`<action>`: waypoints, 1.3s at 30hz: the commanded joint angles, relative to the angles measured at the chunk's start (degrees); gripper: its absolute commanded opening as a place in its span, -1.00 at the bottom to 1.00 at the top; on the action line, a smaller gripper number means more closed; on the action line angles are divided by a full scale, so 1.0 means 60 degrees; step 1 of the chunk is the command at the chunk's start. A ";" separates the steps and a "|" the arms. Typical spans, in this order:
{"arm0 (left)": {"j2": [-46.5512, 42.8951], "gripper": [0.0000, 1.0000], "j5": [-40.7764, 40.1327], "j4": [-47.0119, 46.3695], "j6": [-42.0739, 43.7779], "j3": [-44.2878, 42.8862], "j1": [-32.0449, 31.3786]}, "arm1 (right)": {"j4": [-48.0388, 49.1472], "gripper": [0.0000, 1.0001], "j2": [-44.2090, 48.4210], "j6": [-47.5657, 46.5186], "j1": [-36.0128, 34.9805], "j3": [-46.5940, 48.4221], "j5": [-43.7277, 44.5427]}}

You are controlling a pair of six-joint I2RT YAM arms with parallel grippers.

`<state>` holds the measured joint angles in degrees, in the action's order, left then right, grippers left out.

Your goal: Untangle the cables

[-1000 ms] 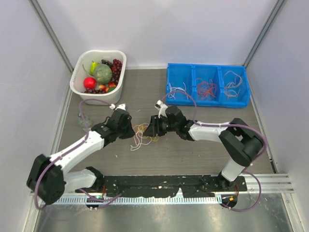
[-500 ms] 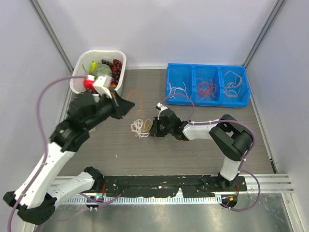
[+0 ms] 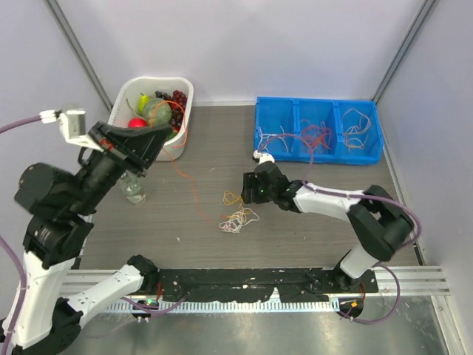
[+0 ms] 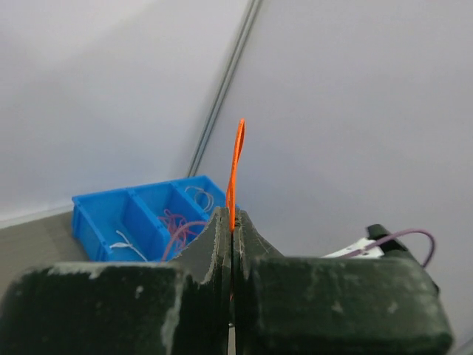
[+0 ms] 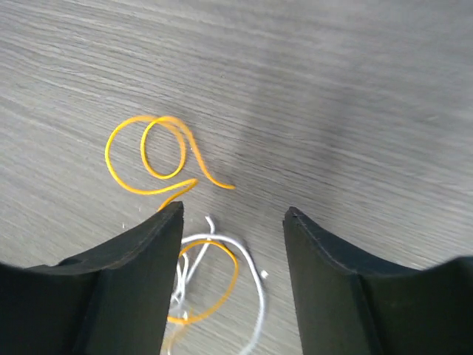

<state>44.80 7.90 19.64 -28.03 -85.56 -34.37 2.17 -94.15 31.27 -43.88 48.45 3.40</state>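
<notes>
Cables [image 3: 238,219] lie in a small loose tangle at mid-frame on the table [image 3: 318,229]. One orange strand [image 4: 233,174] rises toward the upper left, pinched in the closed left gripper [image 4: 231,222]. Right gripper [image 5: 233,214] hovers wide over the tangle.

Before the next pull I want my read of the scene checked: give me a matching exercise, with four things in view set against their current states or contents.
Things:
1. orange cable
2. right gripper
3. blue bin
4. white basket

States:
A. holds fruit
B. pinched in the shut left gripper
C. open, just above loose strands on the table
D. three compartments, wires in each

Pairs: 1-B, 2-C, 3-D, 4-A
</notes>
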 commanded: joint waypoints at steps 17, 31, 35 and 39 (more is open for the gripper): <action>0.0766 -1.00 -0.0716 0.0593 -0.0163 -0.0535 0.0045 | 0.3210 0.38 0.2290 -0.2620 -0.1929 0.0421 -0.5077; 0.0474 -1.00 -0.1857 0.1004 0.0218 -0.0185 0.0030 | 0.2923 -0.99 0.2826 -0.2003 -0.2560 0.0699 -0.3264; 0.0386 -1.00 -0.2736 0.1443 0.0190 0.0590 0.0045 | 0.1415 -0.99 0.4232 -0.1930 -0.2516 0.2133 -0.2065; 0.0283 -1.00 -0.2228 0.0962 -0.0540 0.1981 0.0045 | 0.0591 -0.99 0.4939 -0.2003 -0.2502 0.3758 -0.1447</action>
<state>46.35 -5.58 26.13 -28.25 -80.14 -34.37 8.01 -71.31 19.49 -59.02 60.55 -12.40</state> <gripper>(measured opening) 0.024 0.037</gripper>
